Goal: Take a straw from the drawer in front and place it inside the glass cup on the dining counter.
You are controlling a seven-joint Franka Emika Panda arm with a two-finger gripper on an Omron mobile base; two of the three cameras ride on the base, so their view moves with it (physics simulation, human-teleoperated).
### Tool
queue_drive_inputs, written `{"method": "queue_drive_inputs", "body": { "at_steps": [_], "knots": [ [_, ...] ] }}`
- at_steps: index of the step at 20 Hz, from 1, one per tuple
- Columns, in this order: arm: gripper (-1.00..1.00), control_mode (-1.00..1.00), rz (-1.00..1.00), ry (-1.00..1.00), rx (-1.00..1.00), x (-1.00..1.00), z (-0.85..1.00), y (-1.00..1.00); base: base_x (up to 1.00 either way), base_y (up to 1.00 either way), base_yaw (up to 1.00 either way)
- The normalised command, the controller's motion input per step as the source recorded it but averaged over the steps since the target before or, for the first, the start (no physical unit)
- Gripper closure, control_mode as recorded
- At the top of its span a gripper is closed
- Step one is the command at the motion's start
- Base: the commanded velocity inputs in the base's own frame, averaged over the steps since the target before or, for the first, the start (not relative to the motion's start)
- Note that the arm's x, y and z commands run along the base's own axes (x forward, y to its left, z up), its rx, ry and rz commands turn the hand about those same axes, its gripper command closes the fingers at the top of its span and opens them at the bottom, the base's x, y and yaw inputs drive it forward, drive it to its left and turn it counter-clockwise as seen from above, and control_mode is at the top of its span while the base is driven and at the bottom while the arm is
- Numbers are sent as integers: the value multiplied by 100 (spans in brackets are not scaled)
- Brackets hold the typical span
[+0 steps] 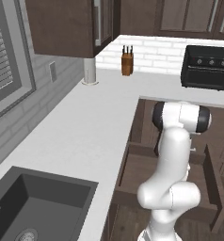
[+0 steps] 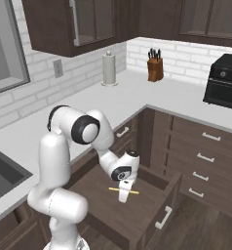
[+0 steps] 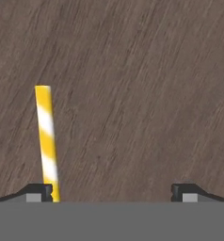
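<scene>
The wide dark brown drawer (image 2: 106,211) stands pulled out below the worktop, and its left wall shows in the left base view (image 1: 135,167). On its wooden floor lies the straw (image 2: 113,188), thin and yellow. My gripper (image 2: 124,197) points down into the drawer right over the straw's middle. In the hand view the straw (image 3: 45,136) is striped yellow and white and runs up from beside the left fingertip (image 3: 38,192). My gripper (image 3: 114,192) is open, and bare wood lies between its tips. The glass cup and the dining counter are out of view.
The white L-shaped worktop (image 1: 85,127) carries a knife block (image 2: 155,68), a paper towel roll (image 2: 109,69) and a black toaster oven (image 1: 207,67). A dark sink (image 1: 34,207) lies at the near left. Narrower drawers with silver handles (image 2: 201,156) stand to the right.
</scene>
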Motion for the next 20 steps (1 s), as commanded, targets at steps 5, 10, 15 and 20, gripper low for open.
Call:
{"method": "queue_drive_inputs", "body": {
  "at_steps": [5, 10, 15, 20],
  "knots": [
    [-100, -100, 0, 0, 0, 0, -14, 0, 0, 0, 0],
    [-100, -100, 0, 0, 0, 2, -5, -1, 0, 0, 0],
    [-100, -100, 0, -6, 0, 0, 4, -4, 0, 0, 0],
    [-100, -100, 0, -2, 0, 5, 1, -13, 0, 0, 0]
  ]
}}
